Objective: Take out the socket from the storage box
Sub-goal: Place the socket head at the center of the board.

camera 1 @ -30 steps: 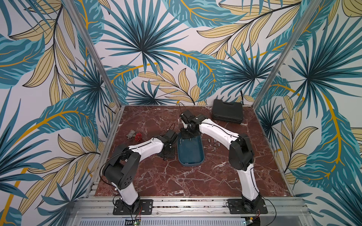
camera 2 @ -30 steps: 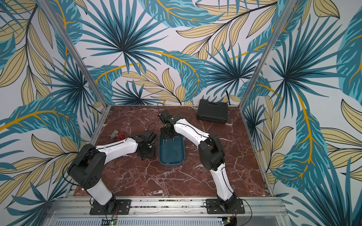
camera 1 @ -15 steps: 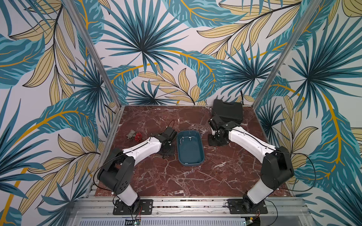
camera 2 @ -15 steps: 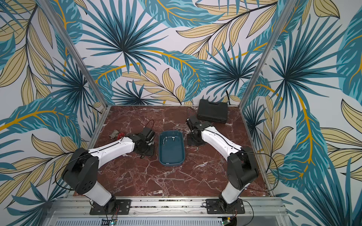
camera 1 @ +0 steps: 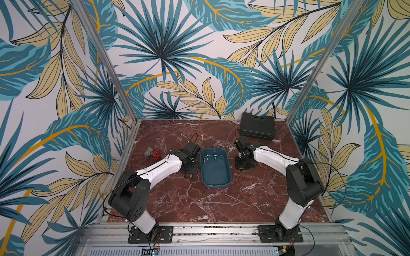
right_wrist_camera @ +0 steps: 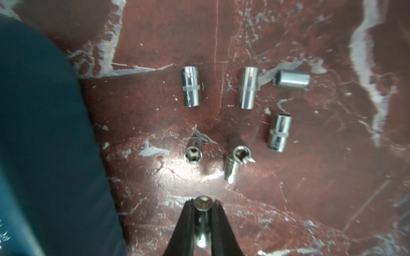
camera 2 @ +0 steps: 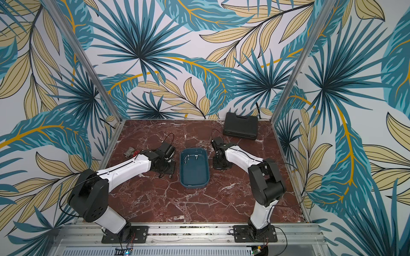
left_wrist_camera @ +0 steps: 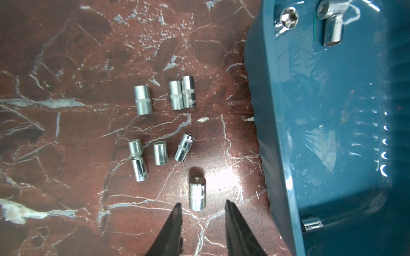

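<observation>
The teal storage box (camera 1: 216, 188) (camera 2: 194, 186) stands mid-table between my two arms, and sockets (camera 1: 210, 157) lie at its far end in both top views. In the right wrist view my right gripper (right_wrist_camera: 202, 201) is shut on a small chrome socket (right_wrist_camera: 202, 205), held just above the table to the right of the storage box (right_wrist_camera: 40, 133). Left of the storage box (left_wrist_camera: 277, 133), my left gripper (left_wrist_camera: 203, 203) is open. A socket (left_wrist_camera: 197, 192) lies on the table just beyond its tips, free of both fingers. Four more sockets (left_wrist_camera: 331, 26) show inside the box.
Several loose sockets (left_wrist_camera: 143, 99) lie on the marble left of the box, and several more (right_wrist_camera: 190, 86) lie on its right. A black tool case (camera 1: 258, 126) sits at the back right. A valve with a red handwheel (camera 1: 153, 153) is at the far left.
My right arm swung from over the box's far end to the table right of the box, carrying the socket. The left arm has barely moved.
</observation>
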Controlling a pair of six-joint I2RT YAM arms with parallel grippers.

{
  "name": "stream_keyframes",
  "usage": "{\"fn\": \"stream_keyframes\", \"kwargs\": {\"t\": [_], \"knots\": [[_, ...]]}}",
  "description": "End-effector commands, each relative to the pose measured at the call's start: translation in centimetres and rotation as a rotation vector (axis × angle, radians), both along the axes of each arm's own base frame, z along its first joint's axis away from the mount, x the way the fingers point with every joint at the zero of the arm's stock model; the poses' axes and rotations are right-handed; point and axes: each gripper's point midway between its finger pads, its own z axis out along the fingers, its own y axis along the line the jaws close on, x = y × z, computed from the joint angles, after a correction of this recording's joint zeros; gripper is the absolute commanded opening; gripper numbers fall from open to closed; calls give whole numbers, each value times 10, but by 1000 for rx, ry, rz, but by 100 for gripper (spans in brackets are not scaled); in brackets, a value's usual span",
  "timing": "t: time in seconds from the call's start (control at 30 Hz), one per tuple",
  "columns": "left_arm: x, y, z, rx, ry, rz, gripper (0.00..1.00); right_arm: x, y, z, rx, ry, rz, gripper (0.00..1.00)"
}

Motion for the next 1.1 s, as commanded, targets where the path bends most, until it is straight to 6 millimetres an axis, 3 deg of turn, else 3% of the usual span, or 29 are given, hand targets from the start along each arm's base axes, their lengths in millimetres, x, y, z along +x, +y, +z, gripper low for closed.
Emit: {"fn": "stream_keyframes", "kwargs": {"t": [0.0,0.27,0.5,0.9,1.07], "knots": [[8,5,15,13,-49,18,36,4,3,-11,6,6,-14,10],[8,6,12,18,-45,19,36,0,4,-30,0,50,-15,10],[8,6,12,20,-43,19,36,-1,3,-32,-7,58,-14,16],[11,3,18,10,-51,14,36,2,3,-8,7,20,-13,24],[18,-3,30,-7,-76,-4,37,7,5,9,24,-30,-9,24]]}}
